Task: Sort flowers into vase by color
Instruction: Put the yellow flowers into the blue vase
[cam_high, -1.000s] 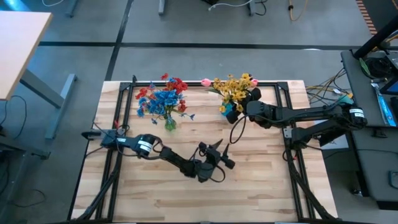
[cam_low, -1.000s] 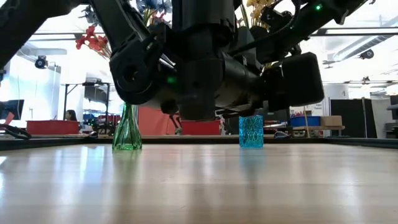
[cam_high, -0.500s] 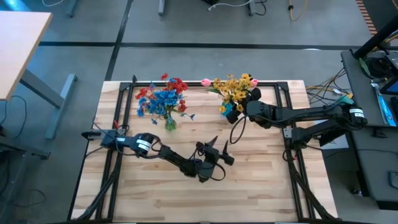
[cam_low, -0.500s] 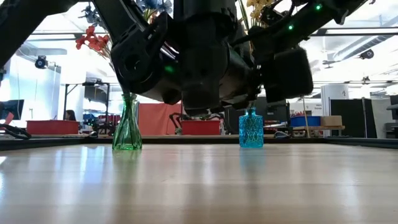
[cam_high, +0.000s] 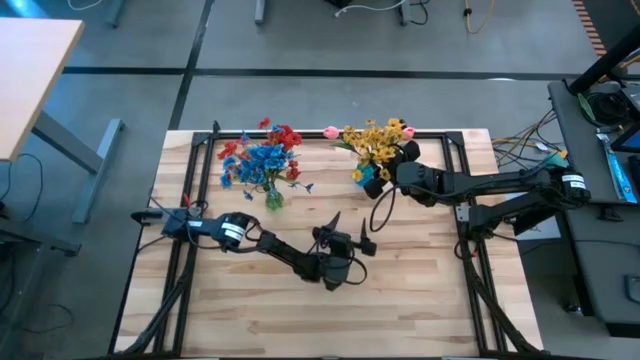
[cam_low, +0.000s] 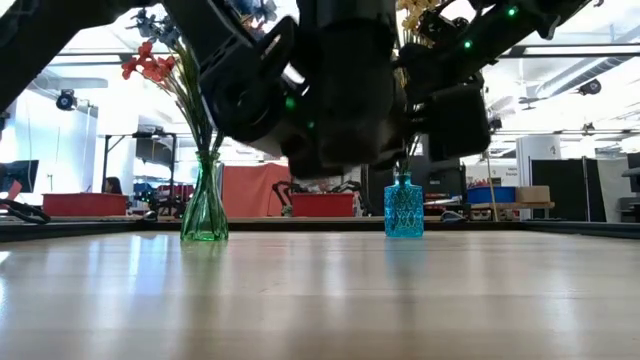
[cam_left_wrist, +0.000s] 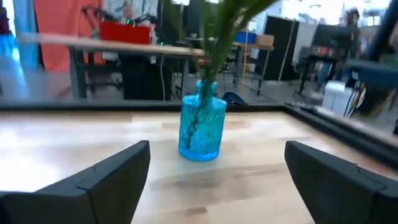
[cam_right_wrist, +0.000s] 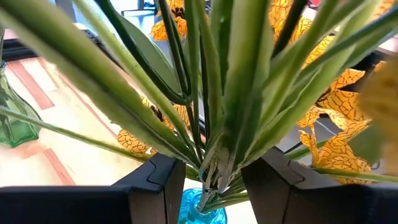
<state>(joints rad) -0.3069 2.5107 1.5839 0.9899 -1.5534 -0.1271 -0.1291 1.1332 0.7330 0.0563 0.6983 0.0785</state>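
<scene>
Left pincer (cam_high: 345, 233) has spread wide and empty over mid-worktop (cam_high: 420, 300), ready for another pick, while right pincer (cam_right_wrist: 205, 180) pinches the yellow flowers' (cam_high: 375, 142) stems in the blue vase (cam_low: 403, 209).

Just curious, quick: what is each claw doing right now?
Left gripper: open, holding nothing.
Right gripper: closed around the yellow flowers' stems above the blue vase.

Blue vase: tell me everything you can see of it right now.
The blue vase is a small, clear blue glass bottle with a faceted body and narrow neck. It stands upright on the wooden table, toward the back right. Green stems of yellow flowers fill its neck. The right gripper is directly above it, fingers either side of the stems. The open left gripper faces it, apart.
</scene>
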